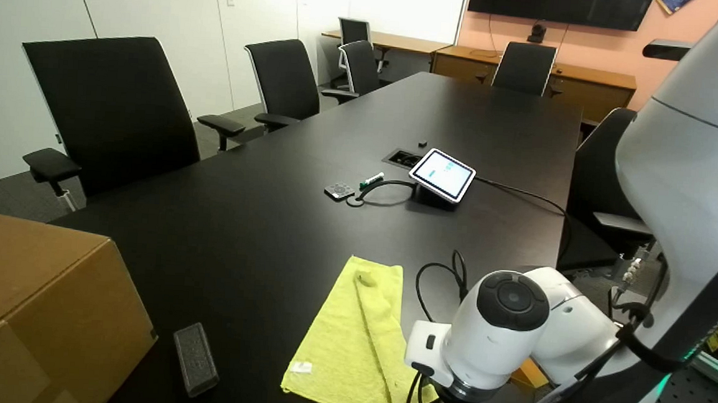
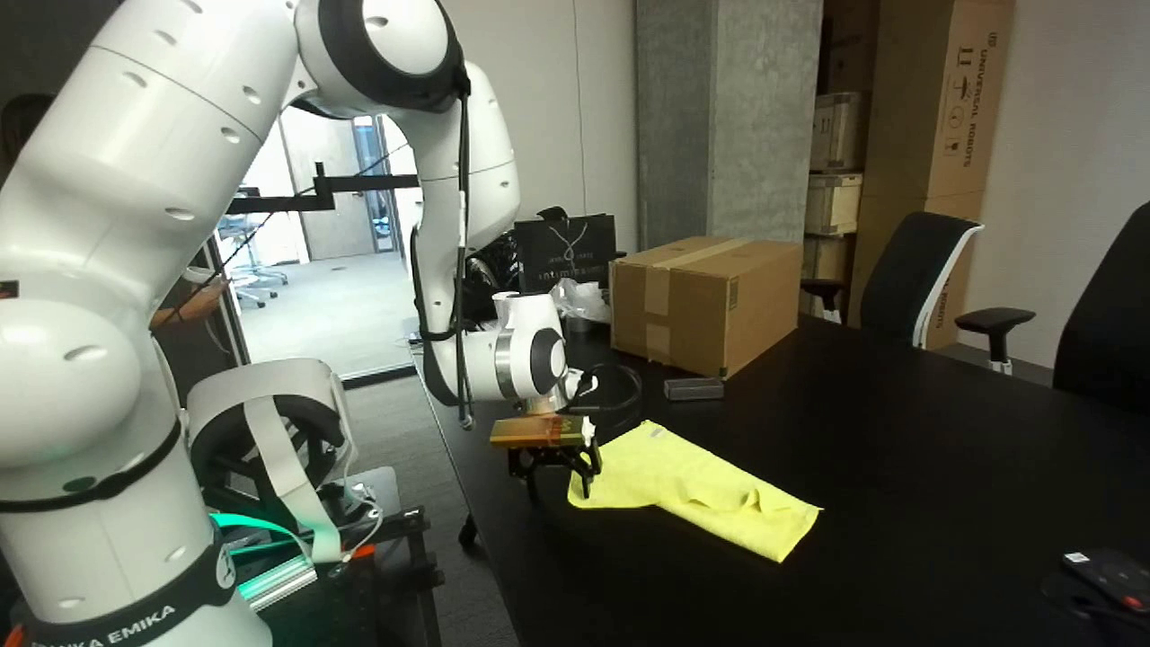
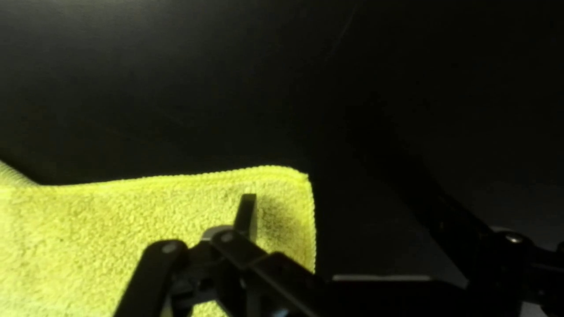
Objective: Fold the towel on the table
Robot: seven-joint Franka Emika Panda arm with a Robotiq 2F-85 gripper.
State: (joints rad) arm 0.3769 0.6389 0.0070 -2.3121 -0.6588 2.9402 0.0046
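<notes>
A yellow towel (image 1: 337,350) lies on the black table (image 1: 249,263). In an exterior view (image 2: 629,476) it lies near the table's edge. A flap runs along one long side, with a raised crease near the far end. My gripper (image 2: 559,485) is above the towel's near corner. In the wrist view (image 3: 341,211) the jaws are wide apart with the towel's edge between them. The left finger is over the towel (image 3: 110,229) just inside its corner. The right finger, dark and hard to see, is over the table. I cannot tell if a fingertip touches the cloth.
A cardboard box (image 1: 78,309) and a dark eraser-like block (image 1: 195,358) stand on the table, also visible in an exterior view (image 2: 694,389). A tablet on a stand (image 1: 443,174), a green marker (image 1: 371,180) and a small square device (image 1: 339,191) lie farther off. Black cables hang around the wrist.
</notes>
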